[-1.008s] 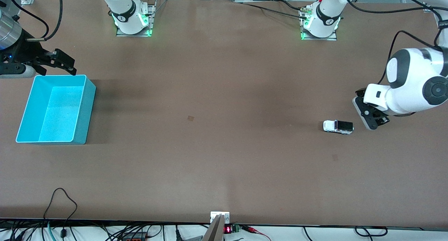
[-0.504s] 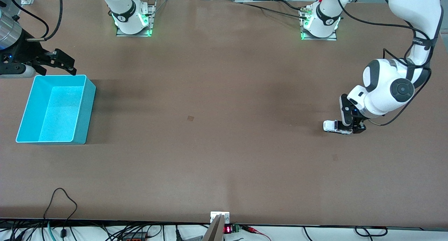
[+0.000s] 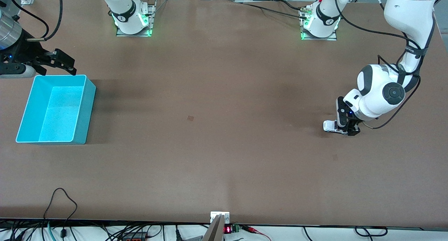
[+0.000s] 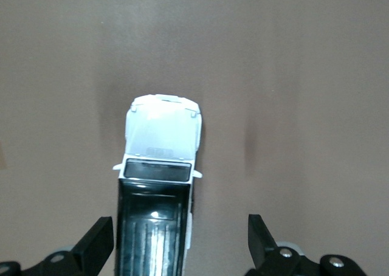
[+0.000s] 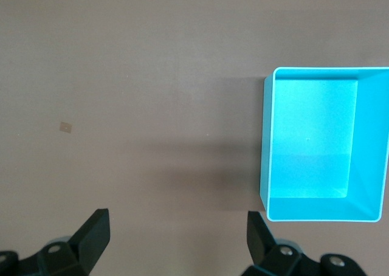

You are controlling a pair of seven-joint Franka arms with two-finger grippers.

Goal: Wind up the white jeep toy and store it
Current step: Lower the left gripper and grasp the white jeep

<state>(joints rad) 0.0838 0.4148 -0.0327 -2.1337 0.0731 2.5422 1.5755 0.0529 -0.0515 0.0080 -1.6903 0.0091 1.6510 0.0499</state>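
Left wrist view is showing the white jeep toy [image 4: 159,191] sitting on the brown table [image 4: 292,75] with its black ribbed roof lying between the two dark fingers of the left gripper [image 4: 181,245]. One finger [image 4: 97,244] is standing just beside the jeep's flank, while the other finger [image 4: 262,239] is standing clearly apart from it with bare table showing in the gap. The jaws are spread wide and are gripping nothing; the jeep's white hood is pointing away from the wrist, past the fingertips.

From the front view, the jeep [image 3: 330,126] is resting toward the left arm's end of the table, and the left gripper [image 3: 346,127] is hanging low over its rear half, covering most of the roof. No writing is readable on the toy. On the left arm's white sleeve a dark band is carrying lettering too small to read.

Toward the right arm's end of the table, well apart from the jeep, a turquoise bin [image 3: 24,118] is standing with nothing in it. The right arm is waiting, with the right gripper [image 3: 59,63] hanging well above the bin's rim on the side farther from the front camera. In the right wrist view its fingers [image 5: 94,233] are spread wide on nothing, with the bin [image 5: 267,166] below them.
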